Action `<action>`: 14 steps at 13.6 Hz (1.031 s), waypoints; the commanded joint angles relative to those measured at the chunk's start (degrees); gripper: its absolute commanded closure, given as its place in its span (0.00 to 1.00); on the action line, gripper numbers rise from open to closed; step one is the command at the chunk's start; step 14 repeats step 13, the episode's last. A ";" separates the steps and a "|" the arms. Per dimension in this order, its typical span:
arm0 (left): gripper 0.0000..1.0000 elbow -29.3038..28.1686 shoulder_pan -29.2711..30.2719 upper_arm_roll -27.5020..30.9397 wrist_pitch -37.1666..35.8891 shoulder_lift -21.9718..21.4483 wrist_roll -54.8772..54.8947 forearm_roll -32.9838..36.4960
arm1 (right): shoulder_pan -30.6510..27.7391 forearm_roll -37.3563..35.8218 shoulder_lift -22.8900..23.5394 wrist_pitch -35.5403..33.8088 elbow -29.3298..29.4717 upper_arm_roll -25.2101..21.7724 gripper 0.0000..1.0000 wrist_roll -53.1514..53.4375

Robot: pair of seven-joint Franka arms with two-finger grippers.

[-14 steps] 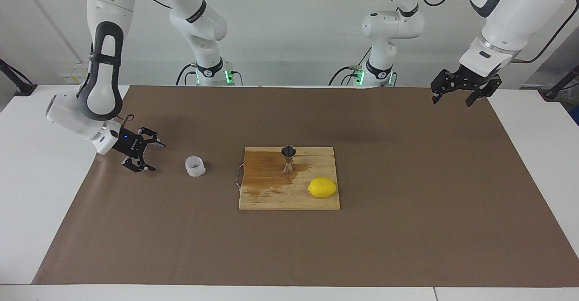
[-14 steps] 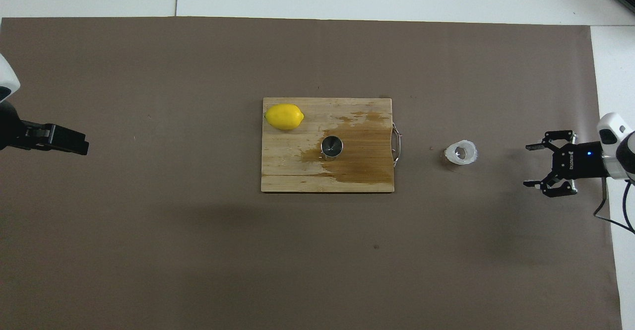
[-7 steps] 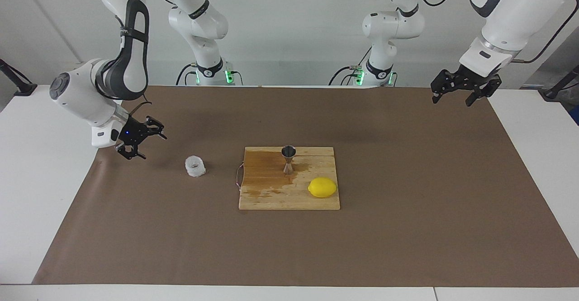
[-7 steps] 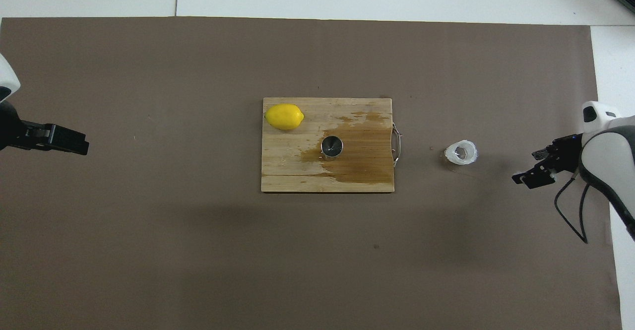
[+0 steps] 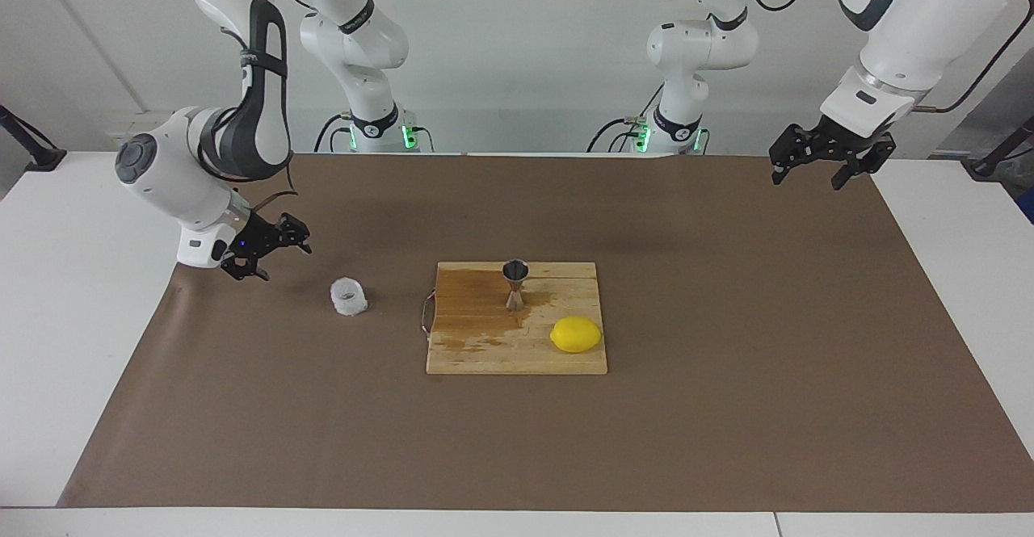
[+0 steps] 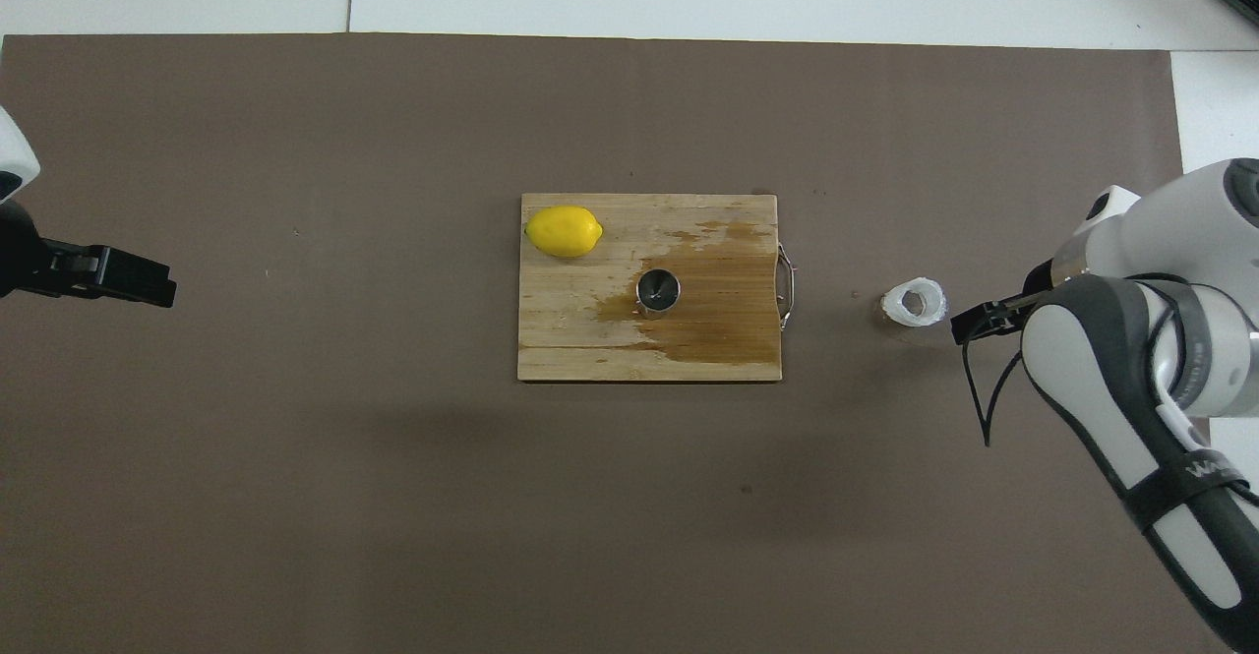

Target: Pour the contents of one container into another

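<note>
A small whitish crinkly plastic cup (image 5: 348, 296) (image 6: 914, 303) stands upright on the brown mat, between the cutting board and the right arm's end of the table. The steel hourglass jigger (image 5: 515, 283) (image 6: 657, 290) stands upright on the wooden cutting board (image 5: 485, 351) (image 6: 570, 339), in a wet dark stain. My right gripper (image 5: 280, 257) (image 6: 972, 320) hangs open and empty, low over the mat beside the cup and a short gap from it; the overhead view hides most of it under the arm. My left gripper (image 5: 806, 175) (image 6: 148, 286) waits open and empty, raised over the mat's edge at the left arm's end.
A yellow lemon (image 5: 576, 334) (image 6: 564, 231) lies on the board's corner that is farther from the robots, toward the left arm's end. The board has a metal handle (image 5: 425, 316) (image 6: 786, 286) on the side facing the cup. The brown mat (image 5: 727, 408) covers most of the table.
My right arm has swung its elbow up and turned the wrist, bringing the open gripper a little closer to the cup. The left arm, cup and jigger have not moved.
</note>
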 commanded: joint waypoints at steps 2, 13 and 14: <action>0.00 -1.36 -0.06 -0.15 -0.27 -1.50 0.04 1.18 | 0.96 -1.46 -1.32 -10.15 7.27 0.62 0.00 13.14; 0.00 -1.36 0.03 -0.15 -0.27 -1.50 0.04 1.09 | -0.01 2.85 -8.09 -24.87 22.51 1.77 0.00 12.99; 0.00 -1.36 0.03 -0.15 -0.27 -1.50 0.04 1.09 | -0.01 2.85 -8.09 -24.87 22.51 1.77 0.00 12.99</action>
